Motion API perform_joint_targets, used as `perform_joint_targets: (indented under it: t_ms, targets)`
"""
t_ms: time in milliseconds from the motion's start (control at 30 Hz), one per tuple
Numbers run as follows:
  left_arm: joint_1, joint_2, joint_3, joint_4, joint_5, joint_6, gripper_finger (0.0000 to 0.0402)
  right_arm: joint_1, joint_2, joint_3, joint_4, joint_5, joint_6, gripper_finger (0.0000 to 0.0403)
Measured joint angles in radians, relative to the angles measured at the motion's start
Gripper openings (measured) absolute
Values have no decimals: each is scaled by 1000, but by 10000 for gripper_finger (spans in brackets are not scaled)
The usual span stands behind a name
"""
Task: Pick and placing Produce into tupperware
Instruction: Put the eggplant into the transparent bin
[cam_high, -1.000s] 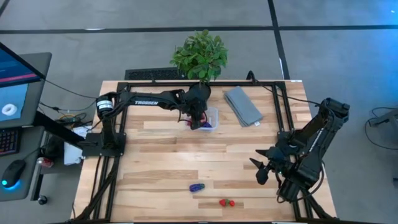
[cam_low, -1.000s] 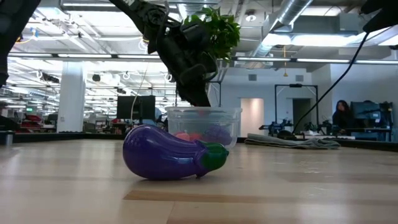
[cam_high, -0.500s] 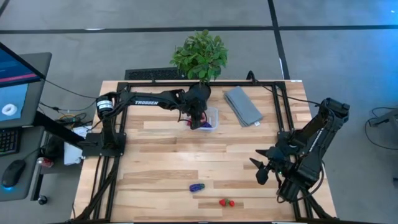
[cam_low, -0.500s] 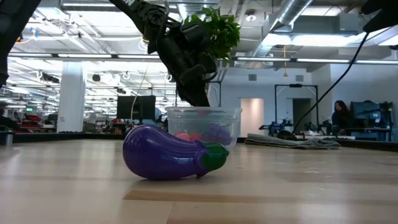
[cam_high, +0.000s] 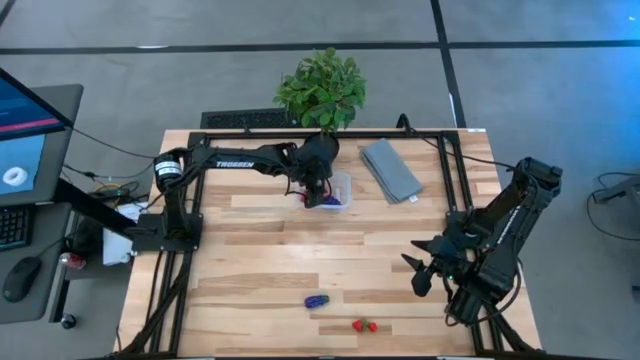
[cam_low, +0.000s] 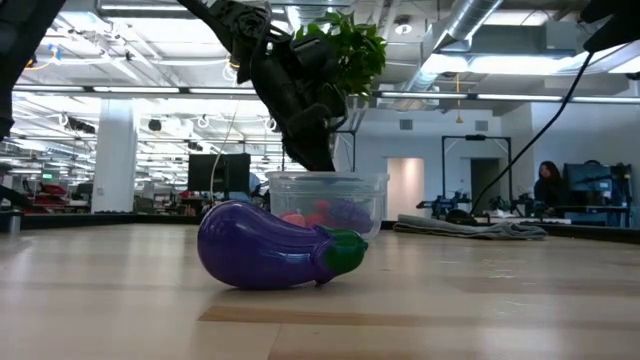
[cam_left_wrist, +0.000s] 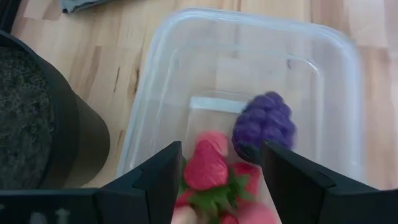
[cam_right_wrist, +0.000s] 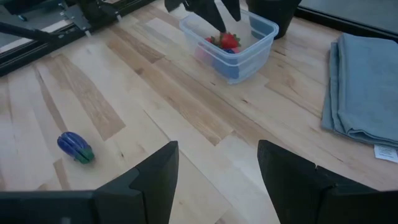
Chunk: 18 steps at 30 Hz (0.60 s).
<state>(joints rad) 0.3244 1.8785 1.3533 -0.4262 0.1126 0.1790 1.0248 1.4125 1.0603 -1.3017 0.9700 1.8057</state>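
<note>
The clear tupperware (cam_high: 340, 190) stands at the table's far middle, and holds purple grapes (cam_left_wrist: 264, 121) and red strawberries (cam_left_wrist: 208, 165). My left gripper (cam_left_wrist: 221, 155) hangs open just above the tub's near end, pointing steeply down; the topmost strawberry lies below and between its fingers, apart from them. A purple toy eggplant (cam_high: 317, 300) lies on its side near the table's front, with two small red pieces (cam_high: 365, 325) beside it. My right gripper (cam_high: 425, 272) waits open above the table's right side, with nothing between its fingers.
A leafy potted plant (cam_high: 322, 90) stands just behind the tub, its black pot (cam_left_wrist: 43, 124) close to the tub's wall. A folded grey cloth (cam_high: 390, 168) lies at the far right. Black frame rails (cam_high: 452, 170) run along the table's sides. Bare wood lies in the middle.
In the low view a red piece now shows higher inside the tub under my left gripper, where only pink showed before: a strawberry has dropped from the gripper into the tub. Both arms have kept their places.
</note>
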Motion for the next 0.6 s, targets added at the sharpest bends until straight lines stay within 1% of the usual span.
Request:
perform_joint_targets:
  t_ms: [67, 300, 600]
  targets:
    - [0, -5, 24, -41, 10, 13, 207, 0, 0, 0, 0, 0, 0, 244]
    - [-7, -55, 83, -257, 51, 62, 208, -2, 0, 0, -7, 0, 0, 244]
    - [-10, -153, 85, -533, 73, 59, 208, -32, 0, 0, -23, 0, -9, 244]
